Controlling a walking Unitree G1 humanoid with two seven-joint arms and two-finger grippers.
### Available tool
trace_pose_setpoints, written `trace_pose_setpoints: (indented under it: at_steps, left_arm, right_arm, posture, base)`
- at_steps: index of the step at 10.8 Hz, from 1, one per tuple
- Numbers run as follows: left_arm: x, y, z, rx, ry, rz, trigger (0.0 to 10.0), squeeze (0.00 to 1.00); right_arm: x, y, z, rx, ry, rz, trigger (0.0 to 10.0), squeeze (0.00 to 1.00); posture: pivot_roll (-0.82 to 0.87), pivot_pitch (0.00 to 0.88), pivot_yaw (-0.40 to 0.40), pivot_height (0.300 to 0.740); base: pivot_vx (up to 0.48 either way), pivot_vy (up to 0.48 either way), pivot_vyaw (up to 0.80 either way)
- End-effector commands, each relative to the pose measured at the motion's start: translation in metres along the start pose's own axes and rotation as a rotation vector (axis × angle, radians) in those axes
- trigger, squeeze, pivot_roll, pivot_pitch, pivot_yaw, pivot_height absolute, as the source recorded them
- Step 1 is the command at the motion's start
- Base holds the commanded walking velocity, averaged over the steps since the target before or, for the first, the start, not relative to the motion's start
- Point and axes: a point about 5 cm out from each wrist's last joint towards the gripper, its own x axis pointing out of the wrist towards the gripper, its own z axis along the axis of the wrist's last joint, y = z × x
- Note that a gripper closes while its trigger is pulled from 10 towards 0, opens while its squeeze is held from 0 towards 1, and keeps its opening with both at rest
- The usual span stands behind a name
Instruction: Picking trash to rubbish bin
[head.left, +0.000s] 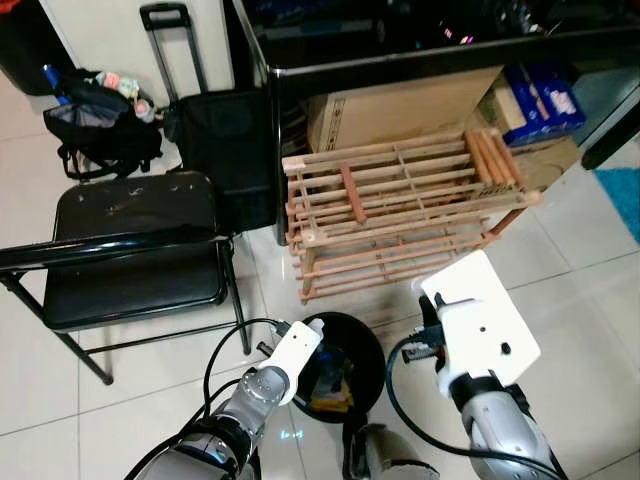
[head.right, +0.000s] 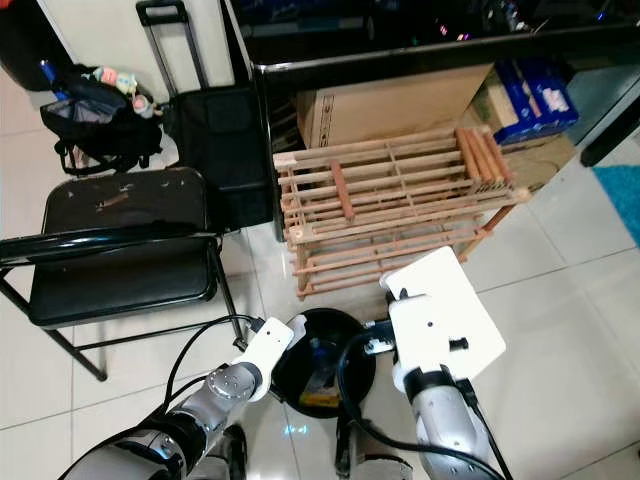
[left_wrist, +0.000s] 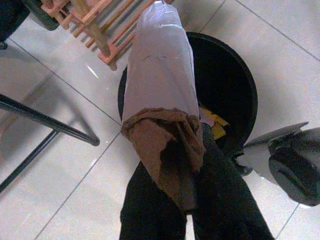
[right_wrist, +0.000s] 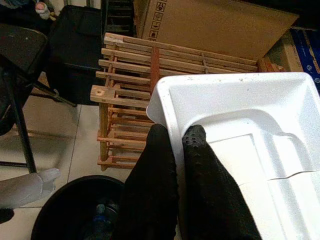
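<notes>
My left gripper (left_wrist: 176, 167) is shut on a piece of trash, a white paper wrapper (left_wrist: 159, 75) with a crumpled brown end (left_wrist: 167, 145). It holds the wrapper above the left rim of the round black rubbish bin (head.left: 365, 345). Yellow scraps (left_wrist: 216, 121) lie inside the bin. My right gripper (right_wrist: 177, 137) is shut on the rim of a white foam tray (right_wrist: 240, 130), which hangs to the right of the bin, tilted (head.left: 482, 318). One finger (right_wrist: 152, 185) is outside the tray and one (right_wrist: 210, 195) is inside it.
A wooden slatted rack (head.left: 400, 205) lies just behind the bin, under a black table with a cardboard box (head.left: 400, 105). A black folding chair (head.left: 130, 250) stands to the left, with a black trolley case (head.left: 225, 150) and a bag (head.left: 100, 125) behind it. My foot (left_wrist: 295, 170) is beside the bin.
</notes>
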Motion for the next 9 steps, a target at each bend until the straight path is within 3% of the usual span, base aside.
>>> trace_pose_setpoints:
  at_steps: [1,2,3,5,6,8,9]
  left_arm:
    - [-0.0006,-0.0096,-0.0081,0.017,0.028,-0.038,0.2,0.00]
    - [-0.0006,-0.0097,-0.0089,0.028,0.034,-0.038,1.4,0.00]
    - [-0.0008,-0.0095,-0.0097,0.038,0.037,-0.035,3.3,0.00]
    - [-0.0014,-0.0099,-0.0118,0.044,0.032,-0.030,5.1,0.00]
    - [-0.0018,-0.0105,-0.0130,0.043,0.029,-0.032,10.0,0.00]
    - [-0.0017,-0.0117,-0.0123,0.044,0.023,-0.038,10.0,0.00]
    - [-0.0017,-0.0121,-0.0123,0.045,0.021,-0.040,10.0,0.78]
  right_arm:
    - [-0.0059,-0.0015,-0.0001,-0.009,0.016,-0.001,10.0,0.00]
    - [-0.0077,-0.0030,-0.0011,-0.014,0.025,-0.008,10.0,0.00]
    - [-0.0087,-0.0043,-0.0017,-0.017,0.031,-0.014,10.0,0.00]
    - [-0.0097,-0.0047,0.0011,-0.026,0.030,-0.011,10.0,0.00]
    - [-0.0108,-0.0070,0.0014,-0.034,0.033,-0.011,10.0,0.00]
    - [-0.0123,-0.0099,0.0019,-0.037,0.037,-0.019,10.0,0.00]
    - [-0.0127,-0.0098,0.0023,-0.037,0.038,-0.020,10.0,0.00]
  posture:
    - [-0.10,0.297,-0.053,0.740]
    - [-0.10,0.297,-0.053,0.740]
    - [-0.11,0.296,-0.054,0.740]
    - [-0.12,0.298,-0.064,0.740]
    - [-0.12,0.300,-0.066,0.740]
    - [-0.13,0.303,-0.067,0.740]
    - [-0.13,0.303,-0.067,0.740]
  base:
    - [0.000,0.000,0.00]
    - [0.000,0.000,0.00]
    - [0.000,0.000,0.00]
    - [0.000,0.000,0.00]
    - [0.000,0.000,0.00]
    - [0.000,0.000,0.00]
    - [0.000,0.000,0.00]
